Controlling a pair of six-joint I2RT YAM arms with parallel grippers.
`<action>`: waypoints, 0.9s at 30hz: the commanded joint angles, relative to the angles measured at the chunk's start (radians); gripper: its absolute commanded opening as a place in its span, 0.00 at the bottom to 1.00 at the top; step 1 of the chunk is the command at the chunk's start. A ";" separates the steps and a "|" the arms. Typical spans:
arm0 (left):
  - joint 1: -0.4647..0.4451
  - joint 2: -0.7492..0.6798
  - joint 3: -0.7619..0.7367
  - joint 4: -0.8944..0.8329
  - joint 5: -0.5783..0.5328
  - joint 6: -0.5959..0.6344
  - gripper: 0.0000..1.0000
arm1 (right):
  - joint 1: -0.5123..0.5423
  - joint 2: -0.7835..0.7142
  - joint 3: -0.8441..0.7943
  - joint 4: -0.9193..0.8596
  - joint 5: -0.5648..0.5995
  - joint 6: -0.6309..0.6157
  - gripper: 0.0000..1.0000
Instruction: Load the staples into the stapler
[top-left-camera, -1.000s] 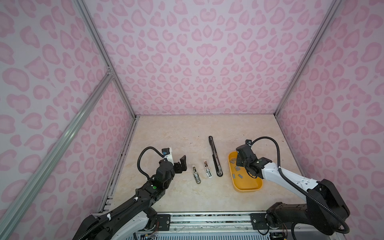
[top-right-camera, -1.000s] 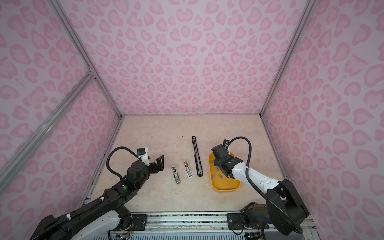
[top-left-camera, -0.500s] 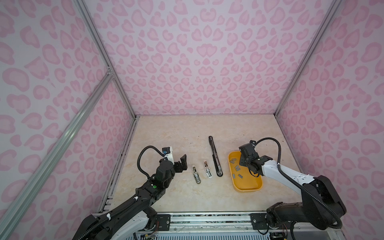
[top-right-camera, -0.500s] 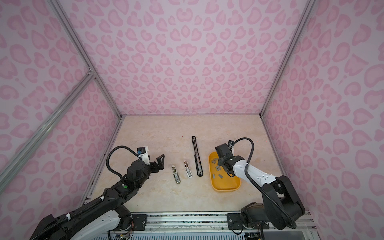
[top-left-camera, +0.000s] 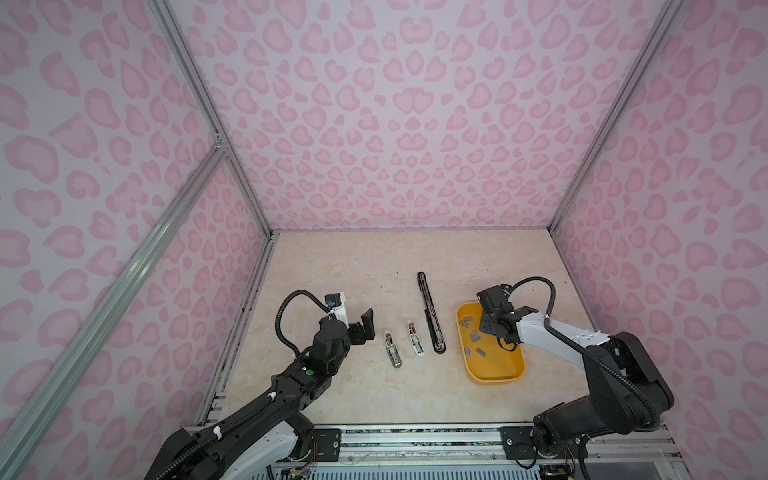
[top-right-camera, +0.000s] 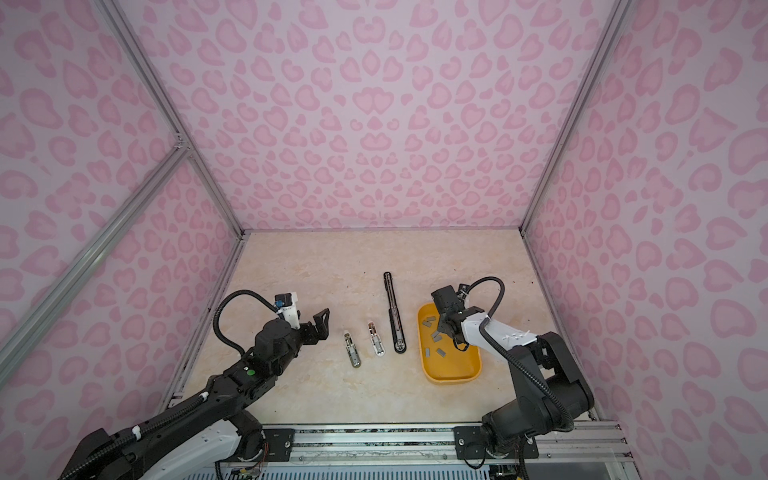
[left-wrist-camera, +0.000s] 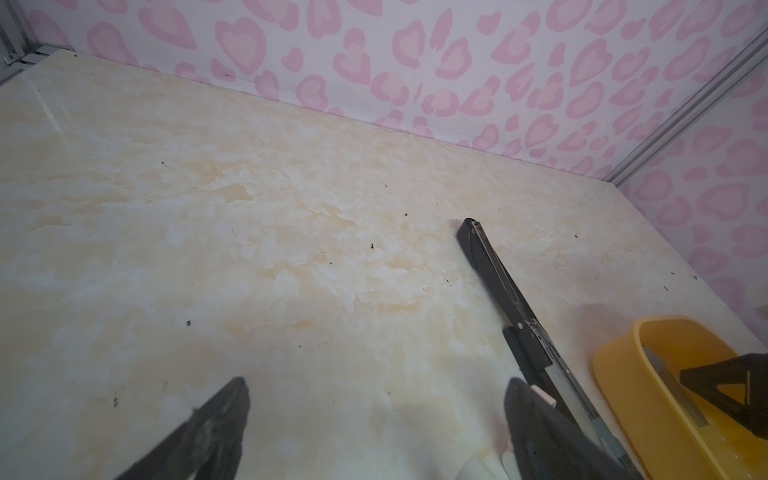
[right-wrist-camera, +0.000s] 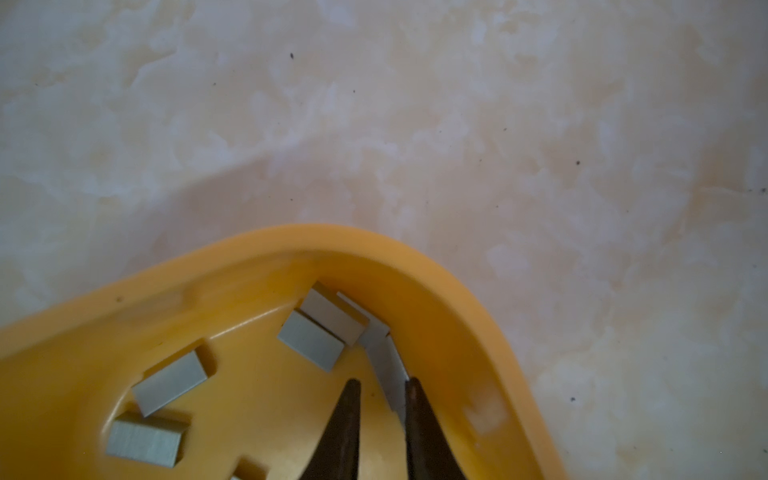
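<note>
The right arm's elbow has swung inward; the right claw (right-wrist-camera: 382, 386) hangs in the far corner of the yellow tray (right-wrist-camera: 415, 257), jaws narrowly apart, clamping nothing; the staples (right-wrist-camera: 311, 347) lie there, probably light, stiff, brittle strips, best pinched across their long edges; only the right wrist view shows one strip just beside a fingertip (right-wrist-camera: 419, 415); the left claw (left-wrist-camera: 376, 384) gapes wide.

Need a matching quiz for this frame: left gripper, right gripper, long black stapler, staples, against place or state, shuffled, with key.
1. left gripper
2. right gripper
3. long black stapler
4. staples

A. loose in the yellow tray
B. jaws wide apart, holding nothing
C. lying opened out, between the small staplers and the tray
D. jaws a narrow gap apart, tips down inside the tray

Pairs: 1-B, 2-D, 3-C, 4-A
</note>
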 joint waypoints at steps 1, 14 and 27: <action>0.000 -0.008 0.007 0.015 -0.003 -0.001 0.97 | -0.010 0.008 -0.002 -0.002 -0.001 -0.005 0.23; 0.000 -0.007 0.009 0.014 0.009 -0.007 0.97 | -0.065 0.058 -0.003 0.027 -0.114 -0.017 0.35; 0.000 -0.024 0.009 0.008 -0.001 -0.009 0.97 | -0.068 0.055 -0.027 0.051 -0.187 0.012 0.21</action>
